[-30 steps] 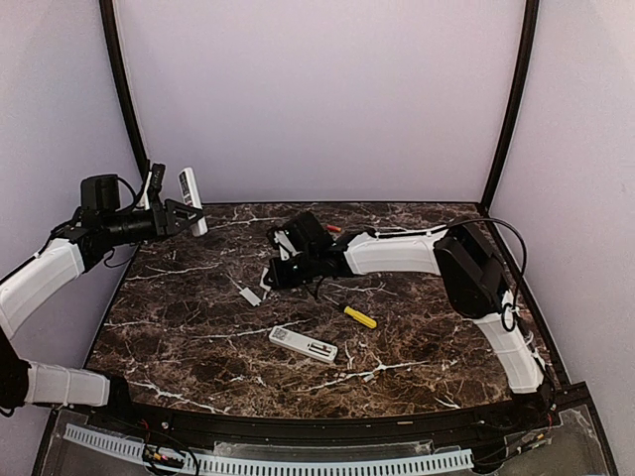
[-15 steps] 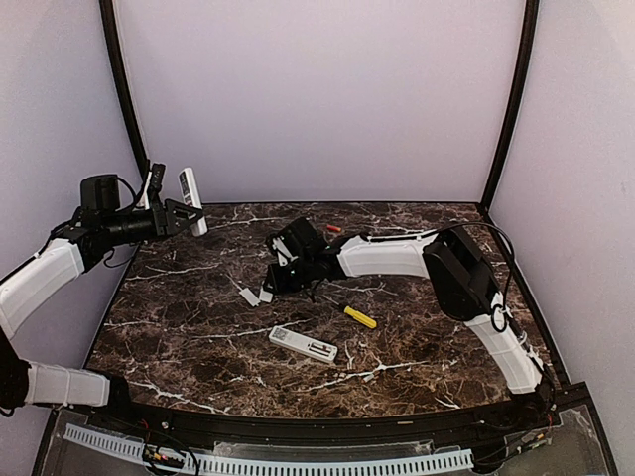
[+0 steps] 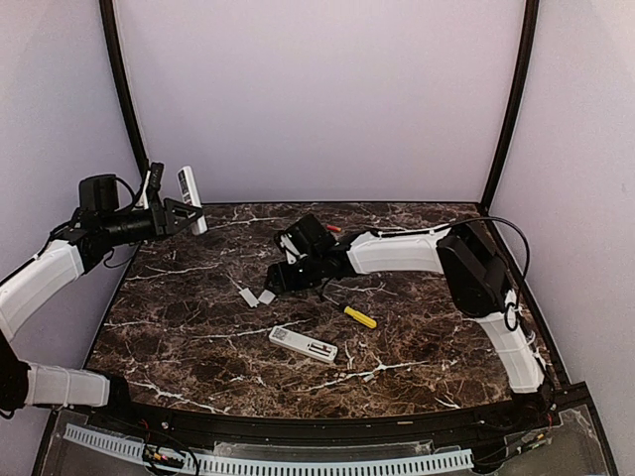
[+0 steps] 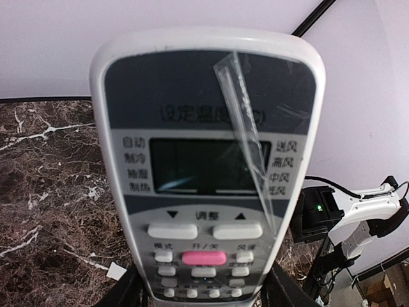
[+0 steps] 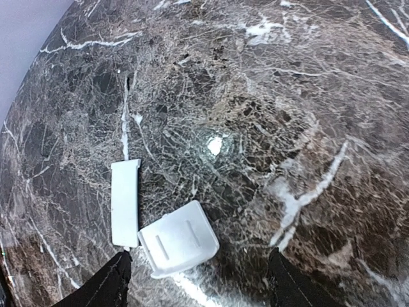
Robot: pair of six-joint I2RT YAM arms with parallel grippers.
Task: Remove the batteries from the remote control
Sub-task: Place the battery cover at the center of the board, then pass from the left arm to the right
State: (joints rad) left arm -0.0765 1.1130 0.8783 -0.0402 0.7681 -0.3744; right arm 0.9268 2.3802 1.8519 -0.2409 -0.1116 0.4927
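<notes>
My left gripper (image 3: 187,211) is clamped on the lower end of the white remote (image 4: 204,128), one finger on each side of the button rows. The remote stands close to upright, slightly tilted. Its keypad and screen face the wrist camera, and a strip of clear tape (image 4: 246,141) peels across the display. The left arm is raised well above the marble table (image 3: 198,337) with its elbow bent. In the overhead view its forearm reaches toward 2 o'clock and its wrist sits over the far left corner.

My right gripper (image 5: 198,275) is spread wide with nothing between its fingers, hanging low over the marble. Just ahead of its tips lies a wide cover plate (image 5: 179,238). A narrow cover plate (image 5: 126,201) lies at 10 o'clock from it in the wrist view — touching or only just beside, I cannot tell. The right arm rises from its base to an elbow on the right, then the forearm runs toward 9 o'clock across mid-table, wrist tipped down.

One reddish battery (image 3: 334,228) lies on the table at 1 o'clock from the right gripper, just behind the forearm. I cannot pick out any other cells. A second remote (image 3: 303,345) lies flat at 5 o'clock — too small to tell what sits in its darker end. A yellow-handled tool (image 3: 360,316) lies at 4 o'clock.
</notes>
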